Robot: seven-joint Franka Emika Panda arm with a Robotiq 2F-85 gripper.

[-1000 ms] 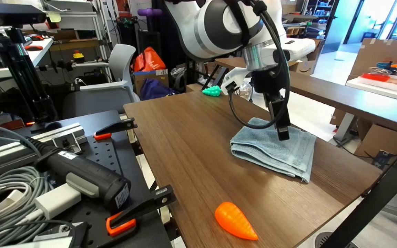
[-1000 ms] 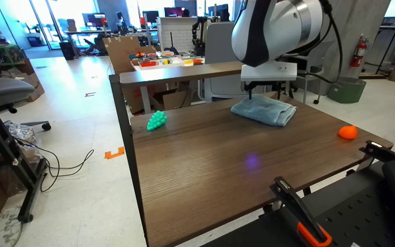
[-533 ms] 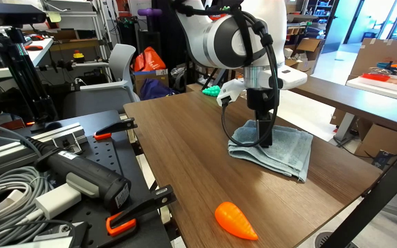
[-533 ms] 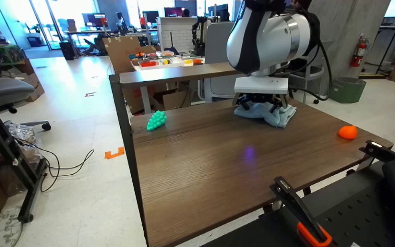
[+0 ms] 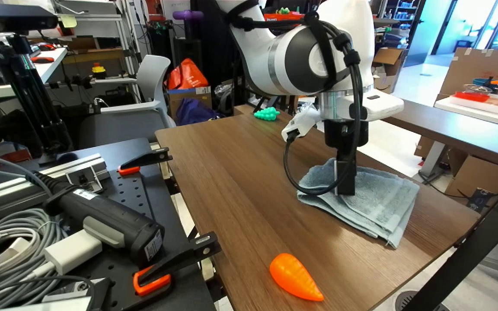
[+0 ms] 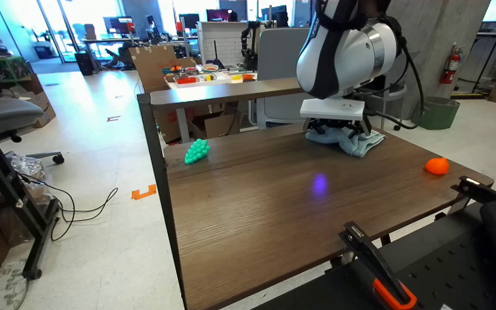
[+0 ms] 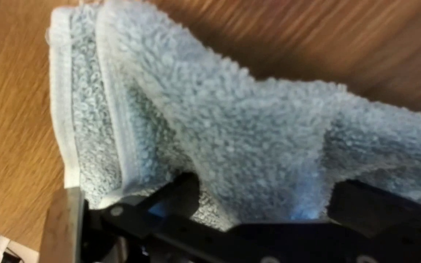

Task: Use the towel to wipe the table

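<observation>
The pale blue-grey towel lies folded on the dark brown table (image 5: 231, 172); the towel shows in both exterior views (image 5: 385, 201) (image 6: 358, 144). My gripper (image 5: 345, 190) points straight down into the towel near one end. In the wrist view my gripper (image 7: 265, 184) has a thick fold of the towel (image 7: 232, 113) bunched between its two black fingers (image 7: 186, 193). The fold fills the gap, and the fingers stand well apart around it. The rest of the towel still lies on the table. The finger ends are partly hidden in the cloth.
An orange carrot-shaped toy (image 5: 294, 276) lies near one table end. A green grape-like toy (image 5: 267, 113) lies near the opposite end. Black clamps with orange handles (image 5: 180, 261) reach over the long edge from a dark cart (image 6: 437, 258). A second brown table (image 6: 230, 92) stands behind.
My gripper came down onto the towel with its fingers open, bunching the cloth. In the last half second gripper and towel slid together to the right in both exterior views.
</observation>
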